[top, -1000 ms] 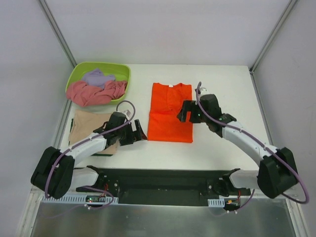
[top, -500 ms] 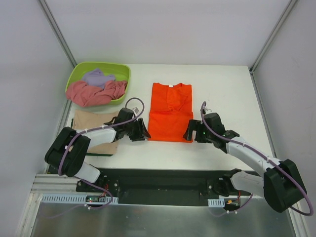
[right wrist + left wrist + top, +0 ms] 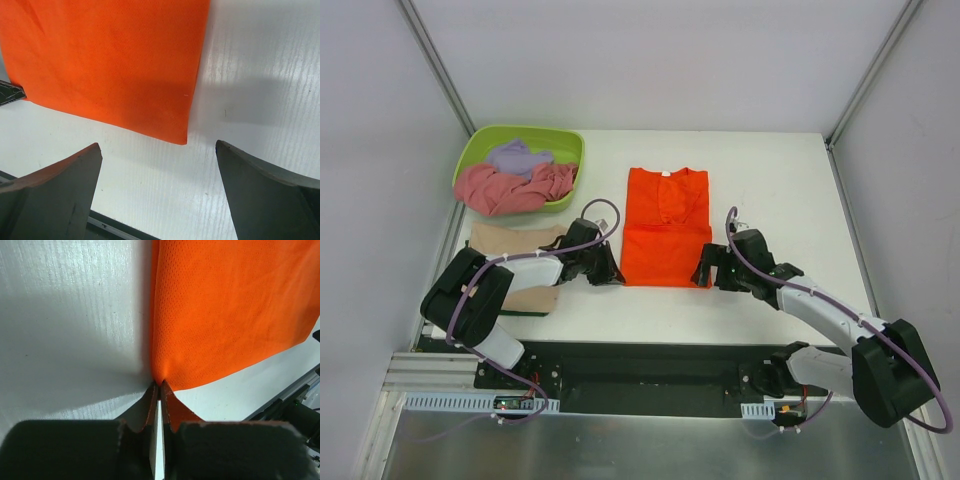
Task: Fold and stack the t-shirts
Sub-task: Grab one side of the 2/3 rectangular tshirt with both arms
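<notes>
The left gripper (image 3: 159,386) is pinching the near left corner of the orange t-shirt (image 3: 225,310). Its jaws are pressing together on the cloth, which is puckering right at the fingertips. The right gripper (image 3: 157,147) is standing wide apart and holding nothing, and the shirt's near right corner is lying between its two fingers. The shirt is lying flat on the tabletop (image 3: 770,190) between both grippers. To the left of the left gripper a tan t-shirt (image 3: 510,240) is lying. Farther beyond it, a pink t-shirt (image 3: 500,188) and a lavender t-shirt (image 3: 518,157) are sitting crumpled in a green tub (image 3: 480,145).
</notes>
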Tool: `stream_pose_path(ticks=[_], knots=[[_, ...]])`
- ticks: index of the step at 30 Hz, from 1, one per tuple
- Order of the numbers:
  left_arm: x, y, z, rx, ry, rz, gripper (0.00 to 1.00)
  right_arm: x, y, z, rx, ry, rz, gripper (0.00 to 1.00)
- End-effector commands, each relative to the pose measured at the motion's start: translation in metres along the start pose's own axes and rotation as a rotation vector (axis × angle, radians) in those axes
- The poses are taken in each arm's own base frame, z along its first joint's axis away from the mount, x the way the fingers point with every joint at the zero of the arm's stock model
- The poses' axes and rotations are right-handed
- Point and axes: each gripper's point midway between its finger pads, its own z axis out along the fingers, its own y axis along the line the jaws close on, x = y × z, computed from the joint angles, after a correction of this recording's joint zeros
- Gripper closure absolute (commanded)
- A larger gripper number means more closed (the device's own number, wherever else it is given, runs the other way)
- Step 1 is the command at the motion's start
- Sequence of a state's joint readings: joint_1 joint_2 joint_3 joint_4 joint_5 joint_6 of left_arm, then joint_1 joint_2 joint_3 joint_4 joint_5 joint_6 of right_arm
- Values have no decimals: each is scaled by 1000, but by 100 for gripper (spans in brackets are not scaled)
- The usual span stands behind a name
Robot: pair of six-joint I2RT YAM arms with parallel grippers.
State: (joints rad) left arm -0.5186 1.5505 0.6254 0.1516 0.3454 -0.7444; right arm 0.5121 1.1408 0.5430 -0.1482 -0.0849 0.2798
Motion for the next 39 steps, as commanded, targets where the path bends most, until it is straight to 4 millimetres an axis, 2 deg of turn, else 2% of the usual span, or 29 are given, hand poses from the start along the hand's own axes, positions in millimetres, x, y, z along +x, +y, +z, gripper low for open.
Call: stream_pose_path(ticks=[1, 7, 11, 13, 21, 26, 29, 30, 33, 36, 39], knots=[[5, 11, 3, -62, -6, 36, 100, -4, 3, -1, -6, 3, -2, 1], [5, 10, 4, -63, -2, 24, 100, 3, 7, 9, -24, 56, 13, 8], [7, 12, 5, -74, 11, 12, 100, 5, 5, 16, -7, 80, 24, 30], [6, 12, 6, -79, 11, 10, 100, 10, 3, 18, 1, 96, 29, 37], [4, 21, 4, -126, -9, 12, 100, 19, -16, 24, 87, 112, 56, 44], [3, 26, 3, -154, -18, 11, 100, 23, -17, 26, 92, 131, 56, 55], [2, 26, 2, -158, -22, 11, 100, 24, -19, 24, 101, 136, 47, 66], [2, 26, 2, -157, -23, 11, 100, 25, -19, 23, 100, 140, 42, 76], [3, 26, -4, -166, -33, 8, 100, 26, -12, 18, 59, 153, 29, 89], [5, 17, -17, -136, -62, 45, 100, 26, 2, 8, -19, 158, 8, 99], [7, 10, -37, -123, -95, 76, 100, 29, 19, -6, -116, 176, -12, 99]])
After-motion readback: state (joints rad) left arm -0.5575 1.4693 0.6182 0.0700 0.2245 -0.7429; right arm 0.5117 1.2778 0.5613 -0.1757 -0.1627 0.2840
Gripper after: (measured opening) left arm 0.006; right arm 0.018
